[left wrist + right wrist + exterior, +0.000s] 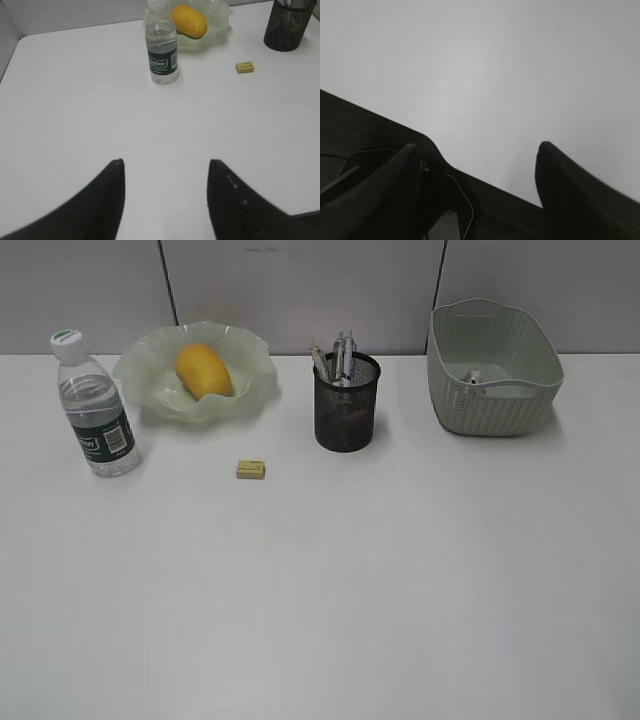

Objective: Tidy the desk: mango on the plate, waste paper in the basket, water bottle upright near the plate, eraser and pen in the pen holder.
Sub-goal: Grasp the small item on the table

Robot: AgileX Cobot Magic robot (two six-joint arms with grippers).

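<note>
On the white desk the yellow mango lies in the wavy green plate. The water bottle stands upright left of the plate. A small tan eraser lies on the desk in front of the plate. The black mesh pen holder holds several pens. The waste paper sits inside the green basket. Neither gripper shows in the exterior view. My left gripper is open over bare desk, with the bottle, mango, eraser and pen holder ahead. My right gripper is open and empty at the desk edge.
A grey panelled wall runs behind the desk. In the right wrist view a dark area lies below the desk edge.
</note>
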